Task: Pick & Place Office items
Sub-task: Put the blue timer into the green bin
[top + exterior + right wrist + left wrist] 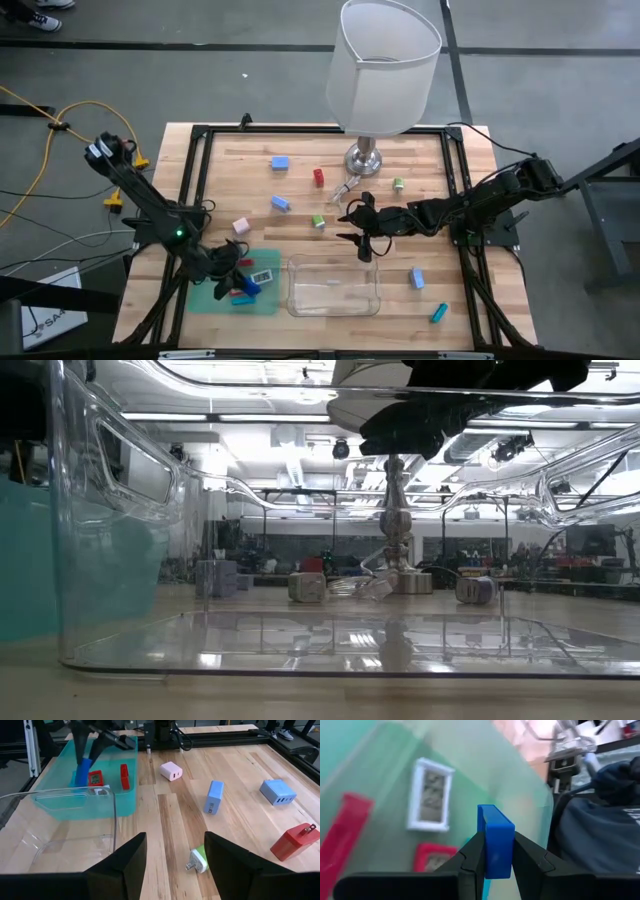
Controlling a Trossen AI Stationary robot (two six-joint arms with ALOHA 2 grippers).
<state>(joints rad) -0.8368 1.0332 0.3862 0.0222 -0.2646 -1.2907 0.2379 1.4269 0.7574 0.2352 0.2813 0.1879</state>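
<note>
Left of the clear tray (pixel 334 287), the left hand (pixel 492 865) is clamped on a blue block (pixel 495 841) over the green bin (pixel 205 297), where red and white pieces lie; just behind the tray, the right hand (pixel 175 851) hangs with fingers apart above a green-and-white plug (pixel 199 860) on the desk (pixel 300 180); other pieces lie scattered beyond.

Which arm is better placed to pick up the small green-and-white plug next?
Right. Its open gripper hovers right by the small green-and-white plug, while the left gripper is shut on a blue block over the green bin.
</note>
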